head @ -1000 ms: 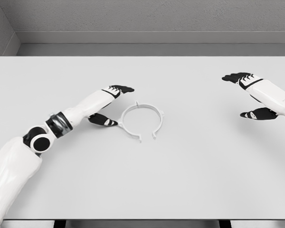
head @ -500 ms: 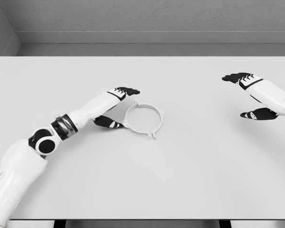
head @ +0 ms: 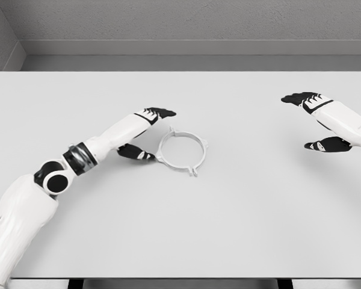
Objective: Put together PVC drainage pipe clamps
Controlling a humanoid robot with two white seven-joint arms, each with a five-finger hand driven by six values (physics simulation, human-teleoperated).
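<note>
The left hand (head: pixel 145 133) lies on the white bench (head: pixel 240 217) just beside the left edge of the white round plastic pipe clamp (head: pixel 182 150), its fingers spread and grasping nothing; to do this step well, I think it should now draw back from the closed ring and not push it away. The clamp lies flat near the bench middle, a ring with no clear long axis, a small tab pointing toward the robot. Further right, the right hand (head: pixel 320 120) hovers released, well apart.
</note>
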